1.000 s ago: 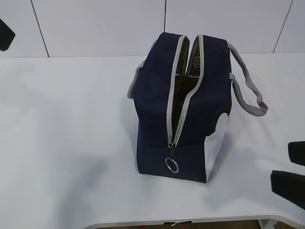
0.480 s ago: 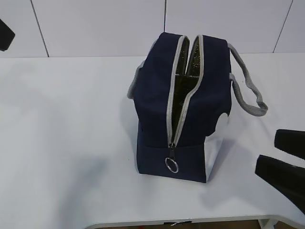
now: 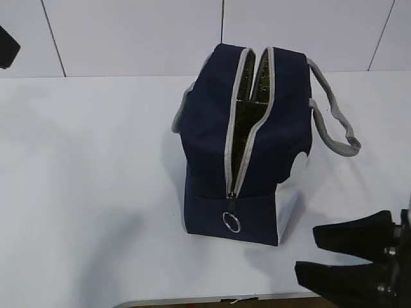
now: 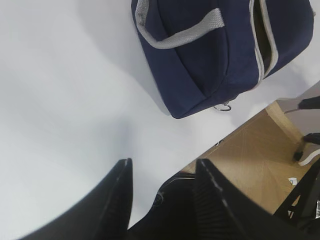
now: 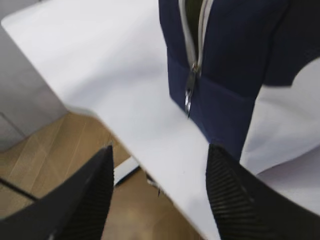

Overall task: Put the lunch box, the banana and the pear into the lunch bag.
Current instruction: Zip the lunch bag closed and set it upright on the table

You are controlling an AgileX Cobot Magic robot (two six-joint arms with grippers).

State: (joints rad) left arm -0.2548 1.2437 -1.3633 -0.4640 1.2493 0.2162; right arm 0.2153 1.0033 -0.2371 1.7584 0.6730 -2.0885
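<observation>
The navy lunch bag stands upright mid-table, its grey zipper undone along the top and down the near end, with foil lining showing in the gap. Its ring pull hangs low on the near end. My right gripper is open and empty at the table's front edge, just right of the bag's white corner. The right wrist view shows the bag and ring pull ahead of the right gripper. My left gripper is open and empty, high above the table, with the bag beyond it. The lunch box, banana and pear are out of view.
The white table stretches bare to the left of the bag. Its front edge runs close to the bag's near end. Grey handles hang off the bag's right side. A dark arm part sits at the far left.
My right gripper has moved left along the table's front edge toward the bag's near right corner. The bag has not moved.
</observation>
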